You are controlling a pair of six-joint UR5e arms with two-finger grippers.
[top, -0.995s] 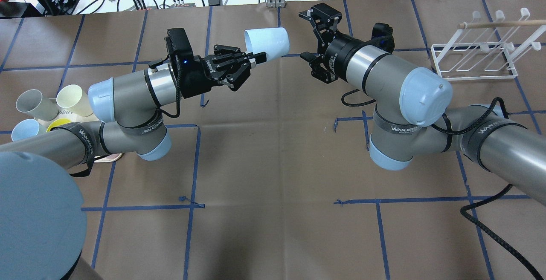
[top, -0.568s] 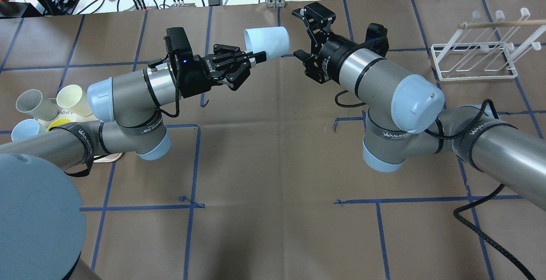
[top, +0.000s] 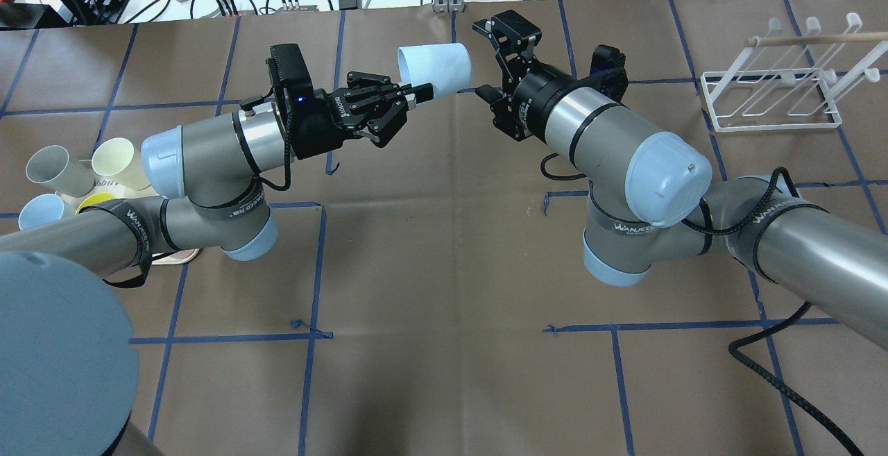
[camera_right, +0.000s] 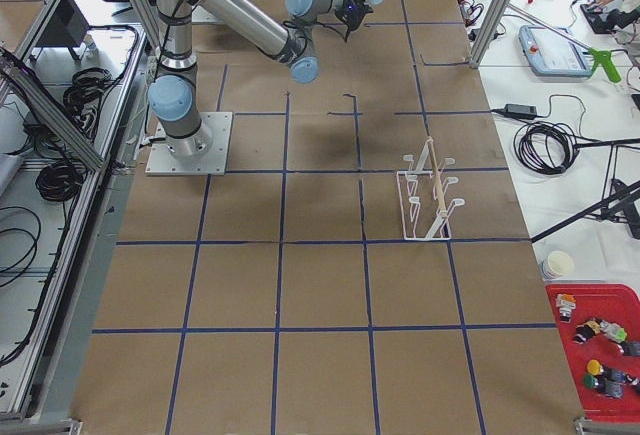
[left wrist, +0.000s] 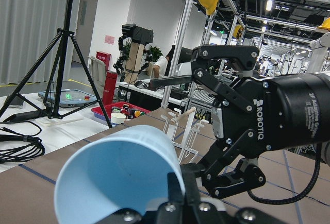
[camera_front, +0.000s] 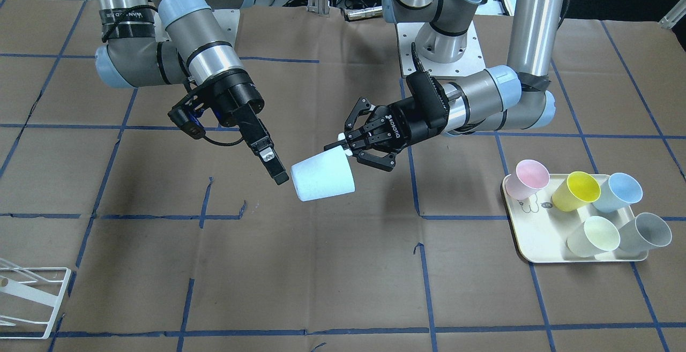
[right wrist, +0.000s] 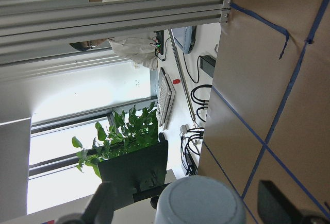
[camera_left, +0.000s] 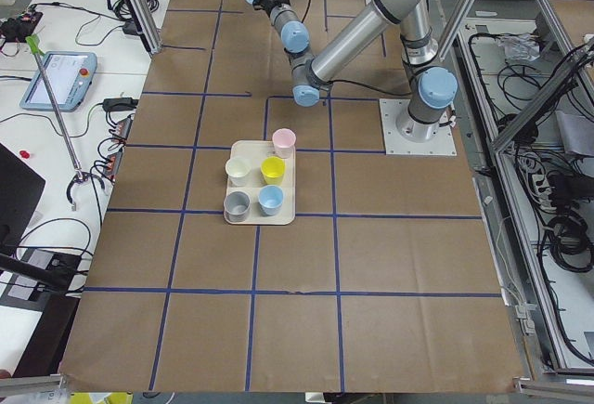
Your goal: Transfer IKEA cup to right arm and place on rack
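Note:
My left gripper (top: 418,94) is shut on the wall of a light blue IKEA cup (top: 436,67) near its rim and holds it on its side above the table, base toward the right arm (top: 603,130). The cup also shows in the front view (camera_front: 323,179) and the left wrist view (left wrist: 113,177). My right gripper (top: 485,60) is open, its fingertips just off the cup's base. In the right wrist view the base (right wrist: 201,201) lies between the two spread fingers (right wrist: 100,206). The white wire rack (top: 777,126) stands at the far right.
A cream tray (camera_front: 541,237) with several pastel cups sits on my left side, also seen in the overhead view (top: 114,161). The rack also shows in the front view (camera_front: 53,298) and the right view (camera_right: 425,205). Cables lie beyond the table's far edge.
My right arm has moved left toward the cup, bringing its open gripper up to the cup's base. My left gripper and the cup have stayed in place.

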